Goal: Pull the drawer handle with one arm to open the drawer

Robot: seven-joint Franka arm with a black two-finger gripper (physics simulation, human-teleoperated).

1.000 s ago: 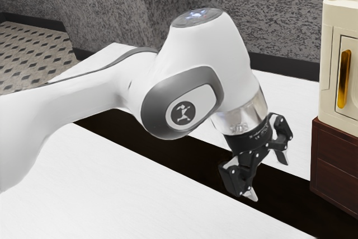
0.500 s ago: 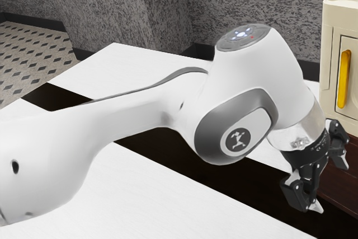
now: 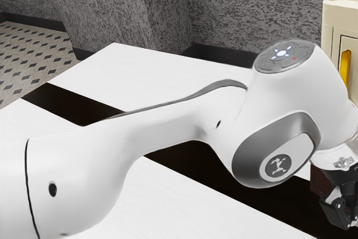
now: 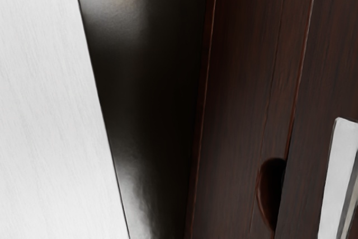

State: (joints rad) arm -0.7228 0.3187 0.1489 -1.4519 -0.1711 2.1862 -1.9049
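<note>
One dark, rounded shape, likely the drawer handle (image 4: pixel 271 194), sits by a seam in the brown drawer unit (image 4: pixel 243 82); the gripper (image 3: pixel 345 205) hangs low near that unit, presumably to come level for a pull. From where I stand, I can't tell whether it is open or closed.

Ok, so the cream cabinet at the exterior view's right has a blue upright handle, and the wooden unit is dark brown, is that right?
Not quite: the handle on the cream cabinet is yellow, not blue, as the exterior view shows. It does stand upright, and the wooden unit is dark brown.
</note>
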